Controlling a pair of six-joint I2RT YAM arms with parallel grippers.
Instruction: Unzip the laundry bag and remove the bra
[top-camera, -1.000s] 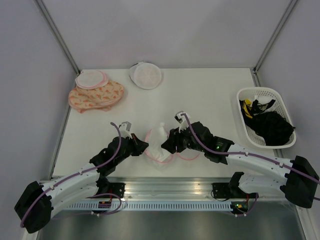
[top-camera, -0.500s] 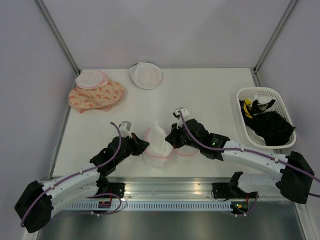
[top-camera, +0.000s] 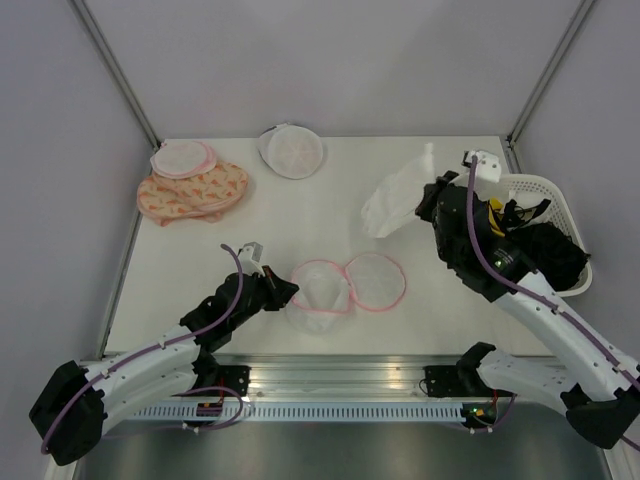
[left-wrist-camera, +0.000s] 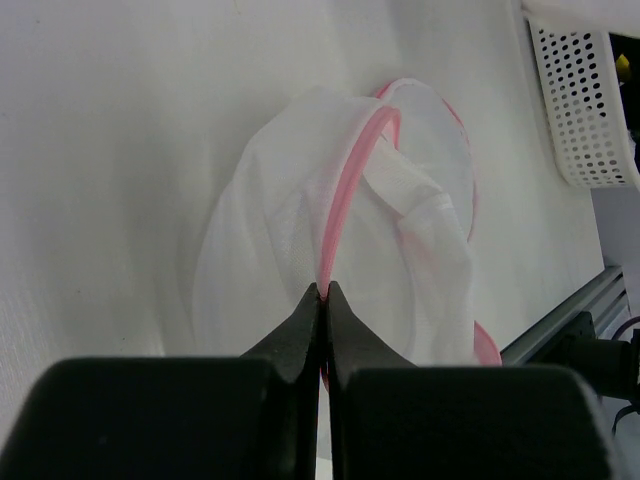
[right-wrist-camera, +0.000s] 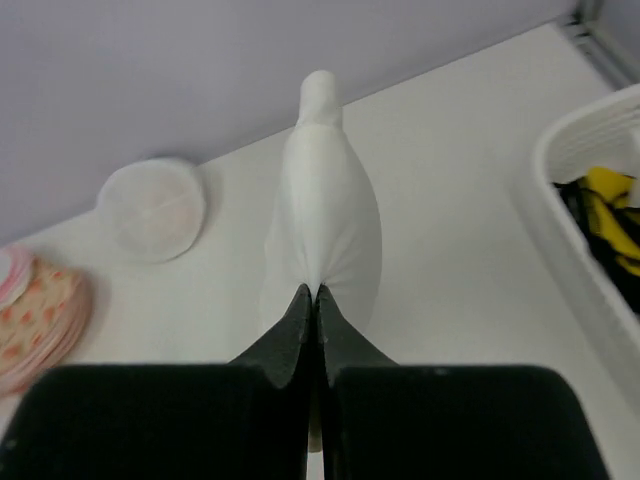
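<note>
The laundry bag (top-camera: 345, 285) lies unzipped near the table's front, its two pink-rimmed mesh halves spread side by side. My left gripper (top-camera: 290, 291) is shut on the pink rim of the left half, seen close in the left wrist view as the gripper (left-wrist-camera: 323, 290) pinching the laundry bag (left-wrist-camera: 290, 230). The white bra (top-camera: 395, 200) hangs in the air at the right, clear of the bag. My right gripper (top-camera: 430, 200) is shut on it; in the right wrist view the bra (right-wrist-camera: 325, 220) fans out from the closed gripper (right-wrist-camera: 313, 290).
A white basket (top-camera: 520, 185) with dark and yellow clothes stands at the right edge, just beside the right arm. A plain white round case (top-camera: 291, 150) sits at the back. Another pink-edged case (top-camera: 183, 158) rests on orange patterned cloth (top-camera: 205, 190) at the back left.
My right gripper closed on the bra inside the bag, pulled it out and carried it up and right toward the basket. The bag's left half stayed held up by its rim. The left gripper held still.
</note>
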